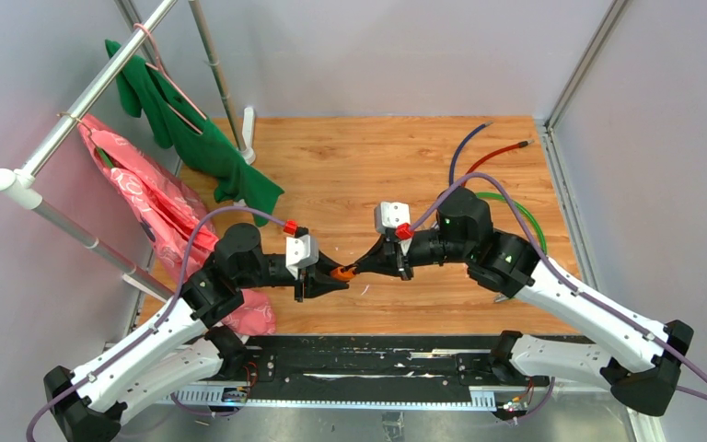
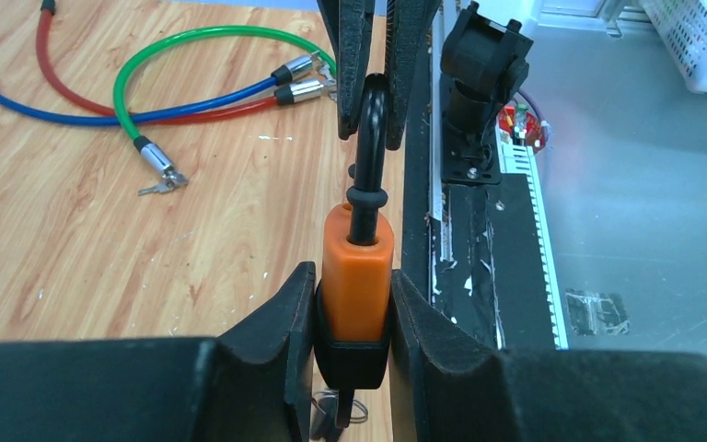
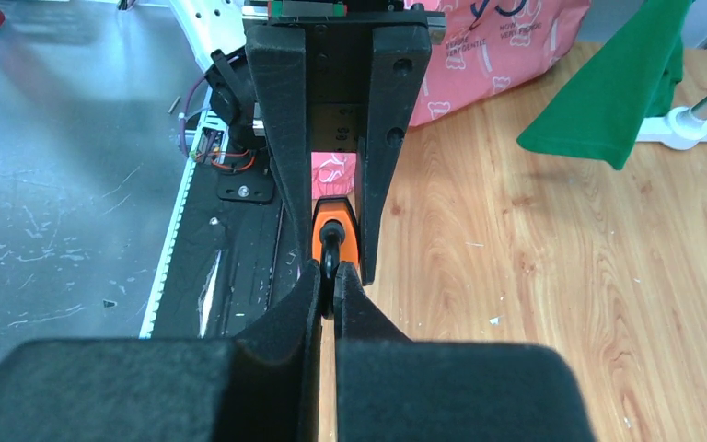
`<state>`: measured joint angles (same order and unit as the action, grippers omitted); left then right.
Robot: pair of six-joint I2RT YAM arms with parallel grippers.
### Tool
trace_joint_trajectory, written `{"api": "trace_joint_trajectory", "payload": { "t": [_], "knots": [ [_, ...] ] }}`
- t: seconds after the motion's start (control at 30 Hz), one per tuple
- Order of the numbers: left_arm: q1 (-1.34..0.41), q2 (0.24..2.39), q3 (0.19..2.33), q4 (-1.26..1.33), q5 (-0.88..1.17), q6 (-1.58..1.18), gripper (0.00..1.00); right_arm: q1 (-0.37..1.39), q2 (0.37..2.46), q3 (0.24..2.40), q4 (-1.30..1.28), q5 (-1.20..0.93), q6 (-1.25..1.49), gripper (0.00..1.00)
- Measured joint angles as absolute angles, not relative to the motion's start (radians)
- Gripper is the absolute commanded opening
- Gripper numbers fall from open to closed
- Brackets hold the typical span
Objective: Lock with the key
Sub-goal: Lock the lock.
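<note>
An orange padlock (image 1: 342, 273) with a black base hangs in the air between both grippers, above the table's near edge. My left gripper (image 1: 333, 276) is shut on the padlock's body (image 2: 357, 267), one pad on each side. A key (image 2: 339, 410) with a wire ring sticks out of the padlock's bottom. My right gripper (image 1: 365, 269) is shut on the black shackle (image 2: 369, 138). In the right wrist view the shackle (image 3: 329, 250) sits pinched between my fingertips, with the orange body (image 3: 342, 230) just beyond.
Green, blue and red cable locks (image 2: 193, 74) lie on the wooden table (image 1: 377, 166), with a small key (image 2: 161, 184) at the green one's end. A green cloth (image 1: 193, 129) and a pink bag (image 1: 156, 203) hang on a rack at left. A white basket (image 2: 700, 37) stands off the table.
</note>
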<state>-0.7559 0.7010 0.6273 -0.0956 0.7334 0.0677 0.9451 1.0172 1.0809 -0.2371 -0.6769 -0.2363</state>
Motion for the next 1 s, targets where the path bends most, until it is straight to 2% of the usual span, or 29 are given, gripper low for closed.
{"api": "trace_joint_trajectory", "payload": {
  "t": [0.67,1.0],
  "knots": [
    [-0.754,0.688,0.627,-0.119,0.716,0.067,0.0,0.947,1.018,0.954,-0.014,-0.716,-0.202,0.0],
    [-0.753,0.688,0.627,-0.192,0.665,0.059,0.0,0.958,1.035,0.758,0.345,-0.695,-0.117,0.0]
  ]
}}
